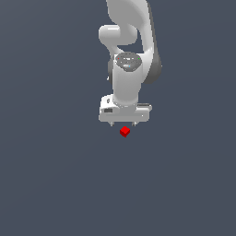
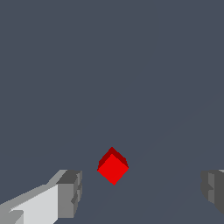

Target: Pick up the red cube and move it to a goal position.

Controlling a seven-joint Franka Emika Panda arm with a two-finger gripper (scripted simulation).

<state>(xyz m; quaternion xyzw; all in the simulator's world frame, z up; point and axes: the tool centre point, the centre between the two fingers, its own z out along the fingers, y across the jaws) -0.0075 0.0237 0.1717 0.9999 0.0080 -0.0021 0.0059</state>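
Below the downward-pointing pincer (image 1: pixel 123 124), jaws spread wide and empty, red cube (image 1: pixel 124 132) sits corner-on between them on grey tabletop (image 1: pixel 50 175): approach step; next, descend and close.

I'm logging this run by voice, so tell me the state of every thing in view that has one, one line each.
gripper: open, fingers spread wide, nothing between the pads touching them.
red cube: not gripped, lying free on the grey surface between the fingers, turned corner-on to them.
arm: reaching down, its gripper just above the cube.
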